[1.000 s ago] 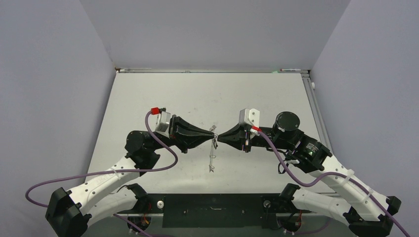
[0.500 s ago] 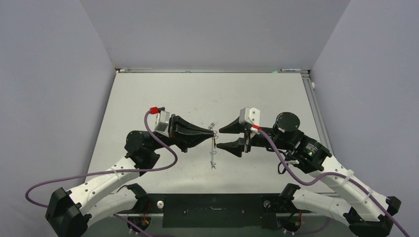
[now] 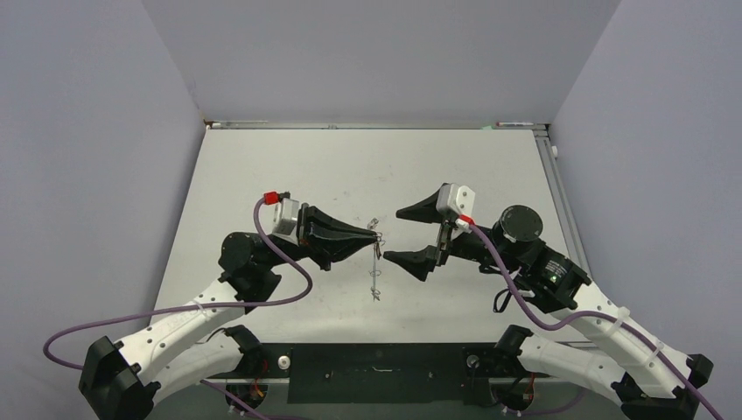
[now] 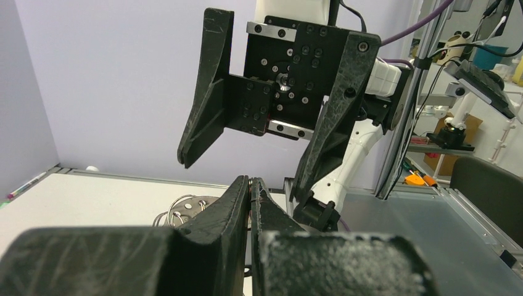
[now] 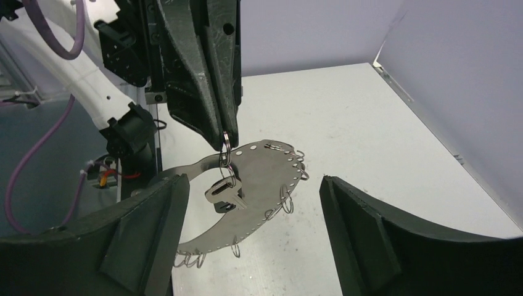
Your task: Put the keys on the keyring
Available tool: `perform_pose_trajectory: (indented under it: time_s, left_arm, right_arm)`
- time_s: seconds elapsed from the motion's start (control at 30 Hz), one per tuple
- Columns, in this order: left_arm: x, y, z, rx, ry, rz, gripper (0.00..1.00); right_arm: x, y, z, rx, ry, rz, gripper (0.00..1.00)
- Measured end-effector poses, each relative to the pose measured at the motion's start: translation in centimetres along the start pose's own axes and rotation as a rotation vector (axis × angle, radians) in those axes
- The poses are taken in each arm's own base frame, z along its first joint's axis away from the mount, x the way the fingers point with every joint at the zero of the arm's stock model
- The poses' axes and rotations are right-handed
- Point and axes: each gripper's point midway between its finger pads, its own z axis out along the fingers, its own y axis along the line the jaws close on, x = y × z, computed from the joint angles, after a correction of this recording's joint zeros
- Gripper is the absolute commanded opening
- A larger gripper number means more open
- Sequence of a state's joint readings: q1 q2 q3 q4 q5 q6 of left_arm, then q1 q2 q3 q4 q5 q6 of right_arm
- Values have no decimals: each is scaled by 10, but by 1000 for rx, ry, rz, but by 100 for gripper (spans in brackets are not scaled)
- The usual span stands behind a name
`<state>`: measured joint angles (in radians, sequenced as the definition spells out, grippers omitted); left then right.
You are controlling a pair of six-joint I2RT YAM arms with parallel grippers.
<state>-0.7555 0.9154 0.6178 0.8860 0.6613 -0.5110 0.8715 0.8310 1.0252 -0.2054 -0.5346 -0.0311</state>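
Keyring (image 5: 265,172) is being held above the worktop (image 3: 289,166), its top loop (image 5: 226,147) being pinched by the fully closed left end effector (image 5: 222,137); the right end effector (image 3: 393,234) is being held wide open, gripping nothing; that pinch should be held steady and swinging avoided; the long axis is slanting front to back, broad face toward the right end effector.

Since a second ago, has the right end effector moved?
Yes. The right end effector has opened, leaving the keyring hanging from the shut left end effector.
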Motion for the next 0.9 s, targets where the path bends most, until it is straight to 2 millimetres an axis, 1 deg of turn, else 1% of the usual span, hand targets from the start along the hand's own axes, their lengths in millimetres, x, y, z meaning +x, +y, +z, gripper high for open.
perform_pose_trajectory:
  time_s: [0.13, 0.2, 0.33, 0.47, 0.5, 0.6, 0.7, 0.73, 0.8, 0.9]
  left_arm:
    - [-2, 1, -2, -16, 2, 23, 0]
    - [-2, 2, -3, -26, 4, 37, 0]
    - [-1, 5, -6, -50, 13, 59, 0]
    - [3, 12, -8, -86, 33, 88, 0]
    - [4, 14, -9, -96, 41, 98, 0]
    - [8, 21, -13, -134, 61, 124, 0]
    - [10, 29, -17, -178, 77, 156, 0]
    - [11, 32, -18, -192, 82, 166, 0]
    - [13, 38, -20, -220, 95, 182, 0]
    - [20, 45, -24, -256, 123, 189, 0]
  right_arm:
    - [-8, -4, -2, 38, -37, 28, 80]
    - [-10, -6, -3, 52, -54, 41, 77]
    - [-1, -8, -6, 82, -68, 65, 77]
    - [5, -18, -13, 164, -100, 69, 77]
    - [6, -23, -15, 199, -113, 73, 78]
    - [8, -36, -20, 283, -132, 89, 86]
    - [5, -43, -25, 336, -152, 121, 88]
    - [5, -44, -27, 347, -158, 133, 87]
    - [6, -43, -33, 360, -179, 149, 80]
    - [12, -36, -44, 357, -208, 153, 78]
